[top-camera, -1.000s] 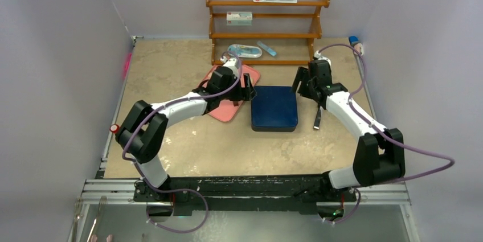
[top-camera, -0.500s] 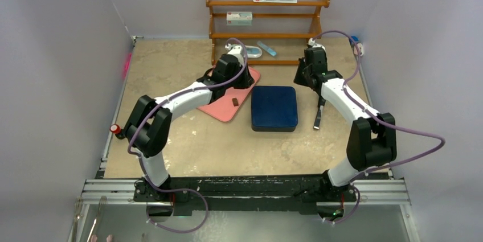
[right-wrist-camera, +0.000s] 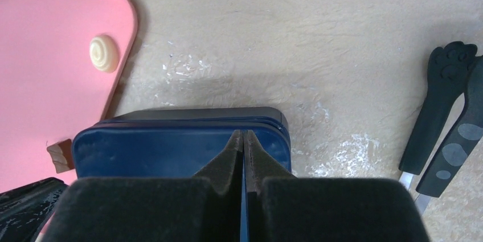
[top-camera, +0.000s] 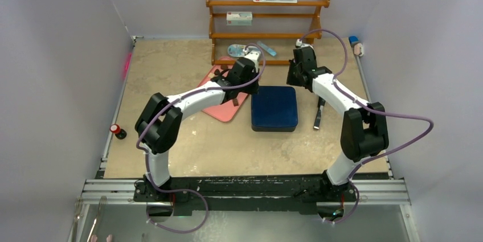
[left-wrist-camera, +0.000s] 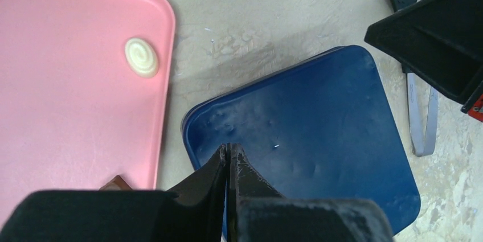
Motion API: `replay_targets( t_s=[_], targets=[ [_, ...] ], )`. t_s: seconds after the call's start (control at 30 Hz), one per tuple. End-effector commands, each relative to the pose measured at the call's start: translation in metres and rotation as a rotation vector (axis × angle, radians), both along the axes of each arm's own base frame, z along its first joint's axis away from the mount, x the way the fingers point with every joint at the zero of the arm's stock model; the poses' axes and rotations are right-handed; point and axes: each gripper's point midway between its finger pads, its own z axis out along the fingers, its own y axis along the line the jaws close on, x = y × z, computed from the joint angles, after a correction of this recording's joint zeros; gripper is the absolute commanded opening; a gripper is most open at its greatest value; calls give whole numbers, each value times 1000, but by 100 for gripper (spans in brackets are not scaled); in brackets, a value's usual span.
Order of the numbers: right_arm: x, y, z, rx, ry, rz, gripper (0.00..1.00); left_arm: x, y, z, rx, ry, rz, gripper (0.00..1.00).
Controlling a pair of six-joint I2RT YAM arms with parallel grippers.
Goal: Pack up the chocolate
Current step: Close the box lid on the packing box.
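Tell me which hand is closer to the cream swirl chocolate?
Left. The left hand is over the blue box corner nearest the cream chocolate; the right hand is over the box's other side.

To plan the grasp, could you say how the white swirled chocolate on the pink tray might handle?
The white swirled chocolate is small, so probably light. Its rounded dome may slip; the smooth pink tray may let it slide.

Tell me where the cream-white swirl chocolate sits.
The cream-white chocolate lies on the pink tray near its rounded corner, upper left in the left wrist view, left of the blue box.
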Motion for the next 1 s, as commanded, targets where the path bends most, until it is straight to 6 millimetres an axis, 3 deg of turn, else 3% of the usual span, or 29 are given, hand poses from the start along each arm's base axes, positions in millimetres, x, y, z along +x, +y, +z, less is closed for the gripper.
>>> replay_targets(
  t_s=[0.0,0.7,0.87,0.97],
  targets=[
    [3,3,19,-44,-33,18,0,11,-1,20,32,-74,13,0],
    [-23,4,3,-147,41,25,0,11,4,7,96,-33,37,0],
    [-25,4,-17,-162,111,21,0,11,0,-7,102,-5,32,0],
    [-32,7,-36,-161,197,22,0,10,-3,-27,127,45,27,0]
  ],
)
